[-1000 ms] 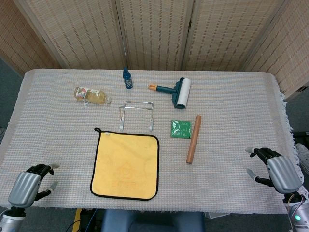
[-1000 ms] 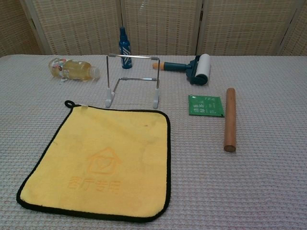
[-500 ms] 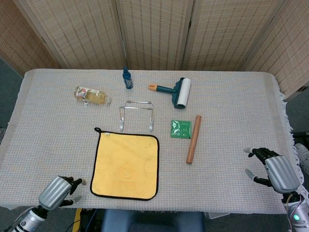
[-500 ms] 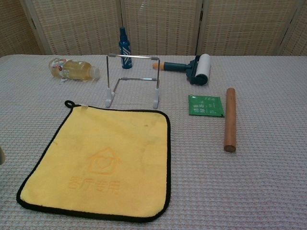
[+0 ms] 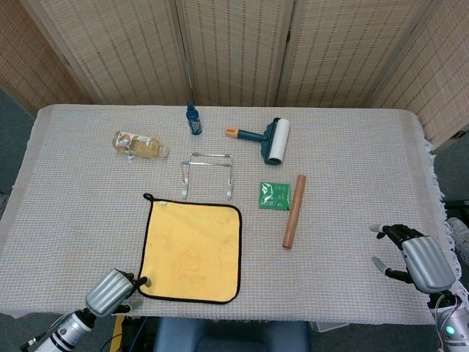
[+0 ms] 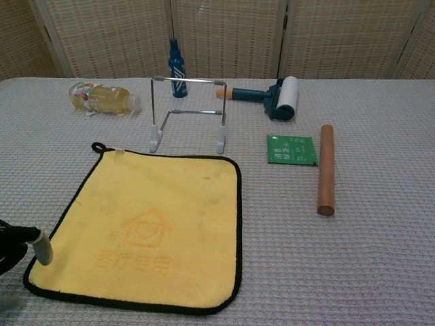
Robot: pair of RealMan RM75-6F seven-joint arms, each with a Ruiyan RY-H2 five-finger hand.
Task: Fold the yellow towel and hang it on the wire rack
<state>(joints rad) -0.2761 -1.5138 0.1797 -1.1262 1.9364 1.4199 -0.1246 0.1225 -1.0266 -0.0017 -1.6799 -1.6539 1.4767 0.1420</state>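
Yellow towel [image 5: 191, 251] lies flat just right of the left hand [image 5: 111, 291], which has slid in, fingers apart and empty, ready to grasp its near corner; the right hand [image 5: 418, 256] idles open.

The head view looks steeply down over the whole cloth-covered worktop [image 5: 352, 191]; the chest view sits lower and nearer, facing the woven screens [image 6: 231, 34]. Both share the flat yellow towel [image 5: 192, 251].
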